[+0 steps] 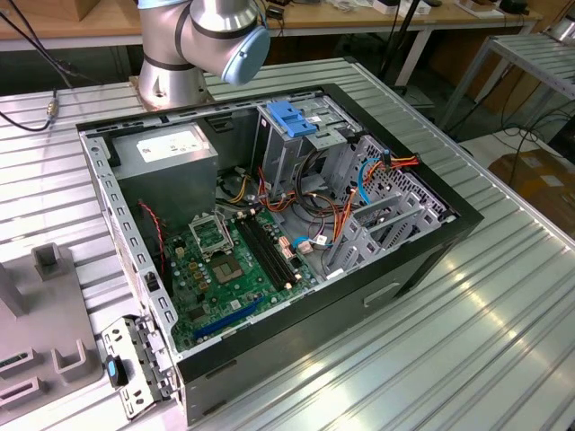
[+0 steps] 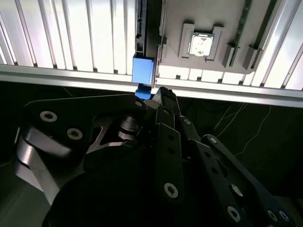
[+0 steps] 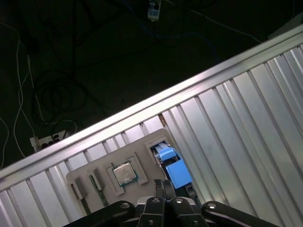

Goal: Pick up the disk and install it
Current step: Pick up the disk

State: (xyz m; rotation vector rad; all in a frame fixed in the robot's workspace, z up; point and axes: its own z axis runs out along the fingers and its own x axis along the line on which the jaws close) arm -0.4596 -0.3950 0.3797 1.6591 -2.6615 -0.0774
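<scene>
The disk [image 2: 143, 70] stands on edge in a slot of a grey fixture plate [image 2: 199, 19], its bright blue carrier end facing me and its thin dark edge running away across the plate. In the first wrist view the disk's blue end [image 3: 174, 169] sits at the plate's corner near the table edge. My gripper [image 2: 161, 92] hovers over that blue end, close above it, slightly to one side. The fingertips [image 3: 159, 183] are pressed together with nothing between them.
An open computer case [image 1: 269, 224] lies on the ribbed aluminium table [image 1: 467, 341], with a metal drive cage topped by a blue latch [image 1: 292, 117] and a grey box with a white label [image 1: 166, 148]. A processor chip [image 2: 201, 45] rests in the fixture plate. Beyond the table edge, cables lie on the dark floor [image 3: 71, 56].
</scene>
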